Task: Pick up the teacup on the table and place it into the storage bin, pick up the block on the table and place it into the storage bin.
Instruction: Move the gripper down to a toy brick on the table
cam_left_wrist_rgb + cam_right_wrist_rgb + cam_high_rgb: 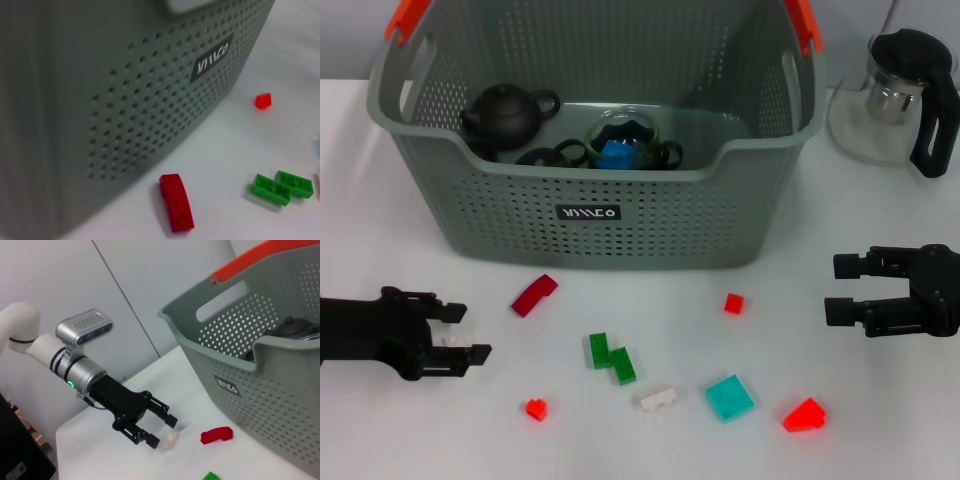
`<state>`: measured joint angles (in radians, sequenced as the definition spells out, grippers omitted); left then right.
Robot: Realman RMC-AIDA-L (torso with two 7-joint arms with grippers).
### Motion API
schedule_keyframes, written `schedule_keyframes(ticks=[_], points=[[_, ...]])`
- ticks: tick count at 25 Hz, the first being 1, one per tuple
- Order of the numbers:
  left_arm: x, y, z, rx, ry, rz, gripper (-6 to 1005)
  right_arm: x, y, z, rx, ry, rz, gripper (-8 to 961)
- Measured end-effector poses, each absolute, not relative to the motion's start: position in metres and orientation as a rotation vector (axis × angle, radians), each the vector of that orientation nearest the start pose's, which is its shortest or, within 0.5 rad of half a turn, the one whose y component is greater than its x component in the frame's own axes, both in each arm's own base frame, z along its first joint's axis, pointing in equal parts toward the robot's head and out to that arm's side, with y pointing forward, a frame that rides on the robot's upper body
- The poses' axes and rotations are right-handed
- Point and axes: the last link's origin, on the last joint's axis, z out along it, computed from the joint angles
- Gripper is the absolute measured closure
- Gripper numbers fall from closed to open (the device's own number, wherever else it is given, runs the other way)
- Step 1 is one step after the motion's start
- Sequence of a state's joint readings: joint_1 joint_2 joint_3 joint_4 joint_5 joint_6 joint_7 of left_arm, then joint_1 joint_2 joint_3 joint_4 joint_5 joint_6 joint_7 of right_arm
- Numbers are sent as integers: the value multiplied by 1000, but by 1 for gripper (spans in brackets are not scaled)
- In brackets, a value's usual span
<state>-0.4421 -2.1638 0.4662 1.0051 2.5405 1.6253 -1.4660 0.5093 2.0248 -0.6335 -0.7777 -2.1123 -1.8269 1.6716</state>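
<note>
The grey perforated storage bin (620, 215) stands at the back middle, and its wall fills the left wrist view (100, 110). It holds a black teapot (505, 115), black teacups (560, 153) and a glass cup with a blue block (617, 152). No teacup shows on the table. My left gripper (475, 332) is open at the left, low over the table, with a small whitish block (453, 341) between its fingers. The right wrist view shows this gripper (163, 431) and block (171, 438). My right gripper (834, 289) is open and empty at the right.
Loose blocks lie in front of the bin: a dark red curved one (535, 295), two green ones (611, 357), two small red ones (733, 303) (535, 408), a white one (658, 399), a teal tile (730, 397) and a red wedge (804, 414). A glass teapot (895, 100) stands at the back right.
</note>
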Motion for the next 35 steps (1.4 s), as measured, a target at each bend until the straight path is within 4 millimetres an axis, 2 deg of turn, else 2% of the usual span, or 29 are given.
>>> schedule_keyframes(ticks=[9, 16, 27, 35], points=[[-342, 264, 31, -2652, -474, -186, 311, 265, 306, 39, -2865, 914, 681, 39], [-353, 256, 25, -2607, -468, -215, 311, 263, 307, 39, -2867, 913, 681, 38], [-359, 260, 13, -2598, -465, -187, 310, 264, 307, 40, -2865, 916, 679, 40], [-363, 261, 11, -2585, -464, -160, 310, 265, 306, 39, -2864, 921, 681, 39]])
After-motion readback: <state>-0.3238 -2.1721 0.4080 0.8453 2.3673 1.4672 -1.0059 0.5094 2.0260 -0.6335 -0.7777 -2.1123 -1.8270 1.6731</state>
